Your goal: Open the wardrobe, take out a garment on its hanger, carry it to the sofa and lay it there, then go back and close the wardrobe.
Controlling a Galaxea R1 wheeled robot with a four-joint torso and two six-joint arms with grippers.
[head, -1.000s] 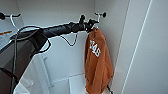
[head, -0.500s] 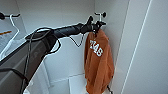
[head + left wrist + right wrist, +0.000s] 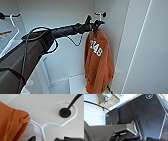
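Observation:
The wardrobe (image 3: 62, 15) stands open with its white inside facing me. The rust-orange garment (image 3: 98, 65) with white lettering hangs at the right end, near the side wall. It hangs on a white hanger (image 3: 50, 124) whose hook curls around a short black wall peg. My left arm reaches in from the left, and the left gripper (image 3: 96, 25) is at the hanger's neck, just above the garment's shoulder (image 3: 11, 122). In the left wrist view two dark fingertips (image 3: 32, 138) stand apart on either side of the hanger's stem. The gripper looks open.
A second white hanger (image 3: 12, 27) hangs at the left end of the wardrobe. A white door (image 3: 145, 50) stands open on the right. The wardrobe floor (image 3: 72, 82) lies below the garment. A wicker basket (image 3: 107, 99) shows in the right wrist view.
My left arm has stretched a little further right, bringing the gripper up to the hanger's hook. The garment hangs as before.

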